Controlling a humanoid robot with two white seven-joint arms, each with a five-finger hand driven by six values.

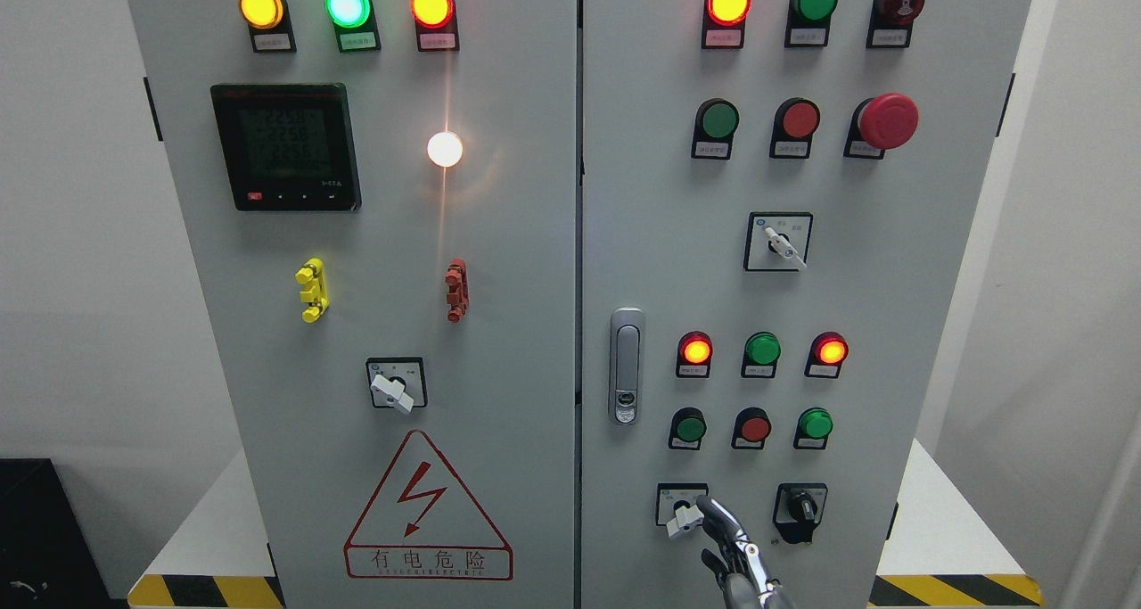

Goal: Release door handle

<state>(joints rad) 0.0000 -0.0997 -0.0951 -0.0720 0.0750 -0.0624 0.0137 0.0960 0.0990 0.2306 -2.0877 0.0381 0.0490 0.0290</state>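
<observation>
Rising from the bottom edge right of centre, the robot's right hand (pixel 731 551), metal-jointed with dark fingers, reaches up the grey steel cabinet's right-hand door (pixel 945 324); its fingers (pixel 720 513) are loosely extended and grip nothing, the topmost tip just beside the small white rotary selector switch (pixel 685 518). Well above the hand, the door's silver vertical latch handle (pixel 627 366) sits flush near the door's left edge, apart from the fingers. A black knob switch (pixel 801 508) stands to the hand's right; rows of red and green round buttons (pixel 754 424) lie between hand and handle level. On the left-hand door (pixel 517 368) a red lightning warning triangle (pixel 428 511) marks the lower panel. Yellow-and-black hazard striping (pixel 954 589) edges the white plinth at both lower corners.
</observation>
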